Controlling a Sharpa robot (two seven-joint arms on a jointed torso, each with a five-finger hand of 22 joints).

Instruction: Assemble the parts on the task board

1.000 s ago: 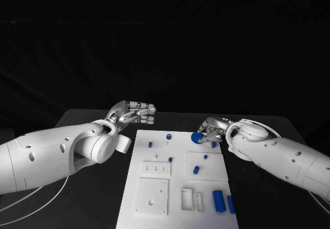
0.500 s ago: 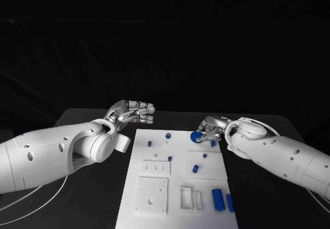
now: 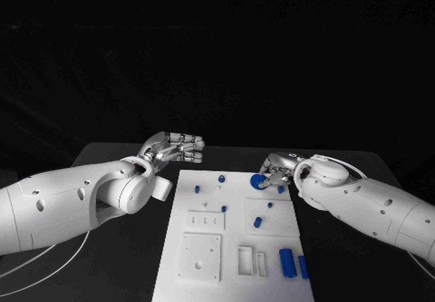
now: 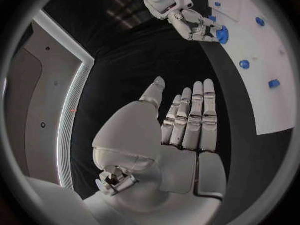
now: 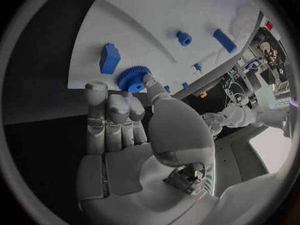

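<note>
The white task board point(image 3: 231, 242) lies in the middle of the table. My right hand point(image 3: 276, 168) is at the board's far right corner and pinches a blue gear point(image 3: 258, 181) between thumb and fingers. The right wrist view shows the gear point(image 5: 131, 78) at the fingertips of my right hand point(image 5: 125, 125), just over the board point(image 5: 162, 20) and beside a blue block point(image 5: 109, 57). My left hand point(image 3: 174, 148) hovers off the board's far left corner. In the left wrist view that hand point(image 4: 181, 125) has straight fingers, the thumb apart, and holds nothing.
Small blue pegs point(image 3: 221, 179) point(image 3: 197, 188) point(image 3: 258, 221) stand on the board's far half. Two long blue pieces point(image 3: 287, 263) lie at its near right. White raised plates point(image 3: 201, 257) and slots point(image 3: 246, 261) take up the near half. Black table surrounds the board.
My right hand has stayed in place with the gear still pinched. The left hand has not moved.
</note>
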